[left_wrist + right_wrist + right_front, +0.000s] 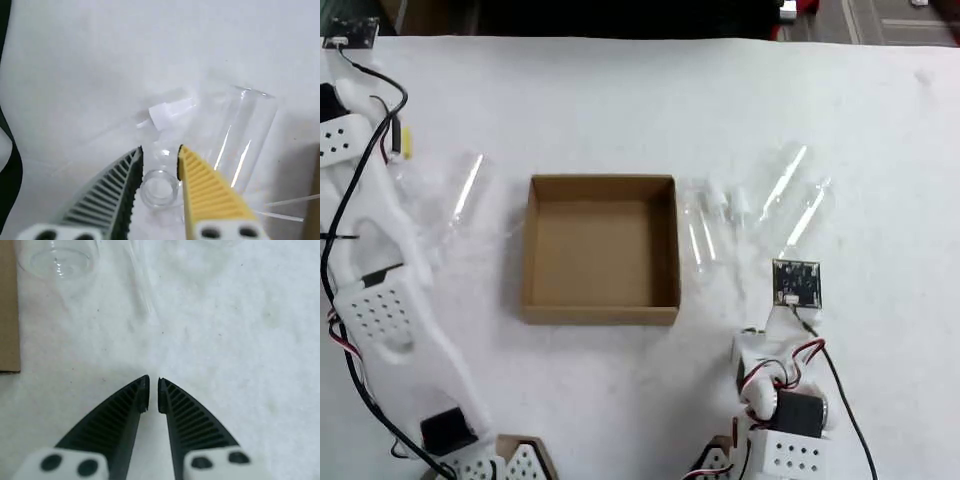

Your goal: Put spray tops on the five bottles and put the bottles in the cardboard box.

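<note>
My left claw (pixel 160 149) is spread a little, and the open mouth of a bottle (pixel 160 189) shows in the gap between the grey and yellow fingers. I judge it framed rather than pinched. The mouth looks round to me, so that bottle's long axis runs the way my fingers point. A white spray top (pixel 167 111) lies on its side just beyond my fingertips, apart from the mouth. Bringing the two together is what the next move turns on. A second bottle (pixel 240 135) lies on its side next to it.

All of this sits left of the cardboard box (pixel 602 315), which stands with nothing in it at the middle of the table (pixel 620 100).

My right claw (pixel 153 380) is pressed almost together and holds nothing. It hangs over bare surface near the box's right near corner. The other bottles (pixel 785 180) lie farther off on that side, two of them slanting from near-left to far-right, and that arm is the closer one to them.

The surface is white and faintly speckled, and the room beyond its far edge is dark.
</note>
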